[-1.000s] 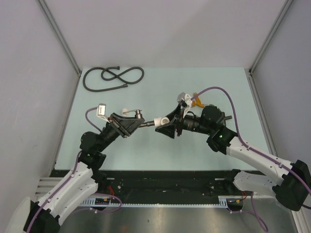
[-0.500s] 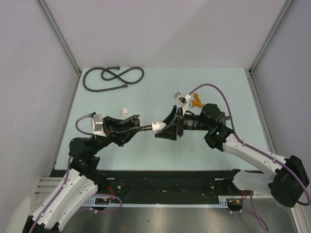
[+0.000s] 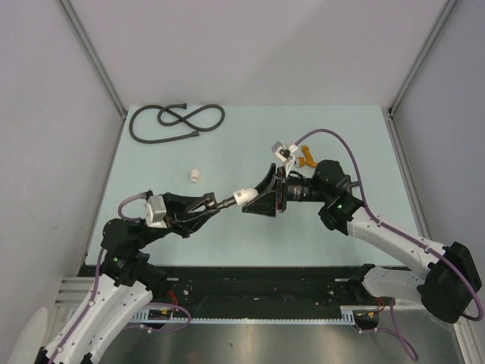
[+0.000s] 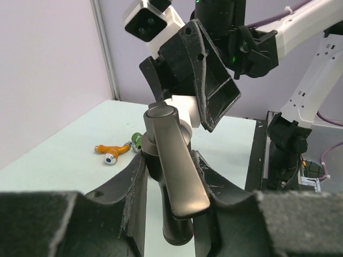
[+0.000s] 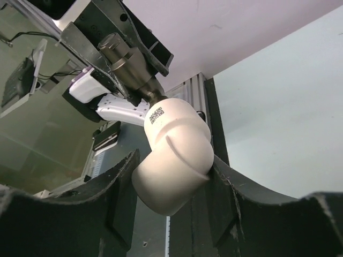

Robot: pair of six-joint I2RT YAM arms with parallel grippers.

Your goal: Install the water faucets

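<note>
Between left claw [image 3: 206, 202], clenched on the faucet [image 4: 172, 160], and right claw [image 3: 253, 200], grasping the white fitting [image 5: 174, 155], misalignment could cross-thread the joint.

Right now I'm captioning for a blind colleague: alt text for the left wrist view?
The left gripper clamps a dark metal faucet with a lever handle, its tip meeting a white plastic fitting held by the right gripper. An orange part lies on the table behind.
</note>
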